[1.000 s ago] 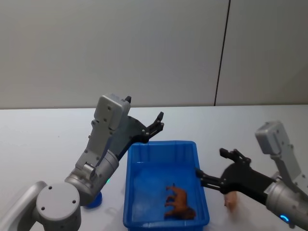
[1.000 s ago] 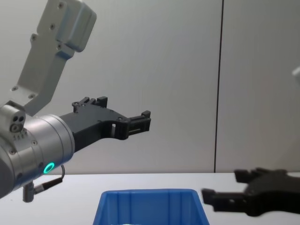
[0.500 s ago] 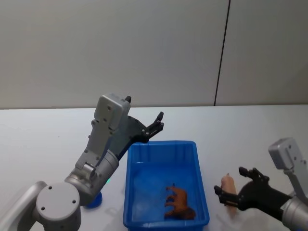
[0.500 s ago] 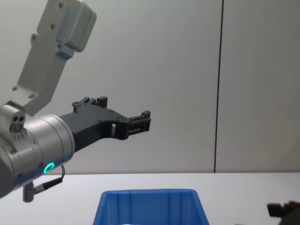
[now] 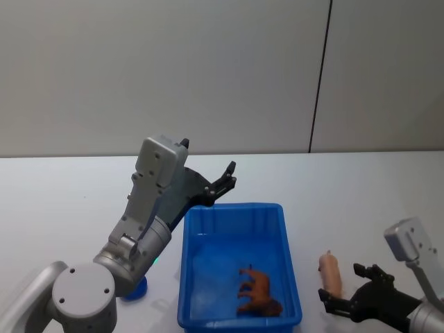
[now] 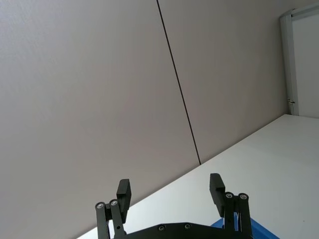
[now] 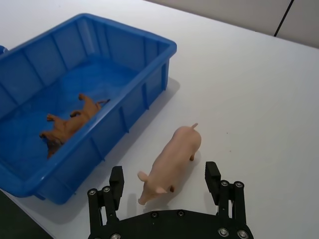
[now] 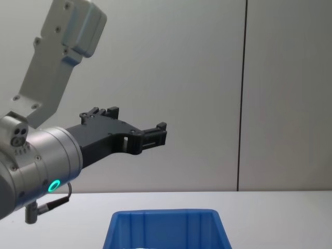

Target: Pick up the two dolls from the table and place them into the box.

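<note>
Raised left gripper [image 8: 162, 135] above box [image 8: 163, 213]

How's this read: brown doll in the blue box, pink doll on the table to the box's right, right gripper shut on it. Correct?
Not quite: the right gripper is open, fingers spread and not gripping the pink doll, per the right wrist view. The brown doll does lie in the box, the pink doll on the table to its right.

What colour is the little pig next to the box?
Pale pink. The pig shows best in the right wrist view, beside the blue box.
</note>
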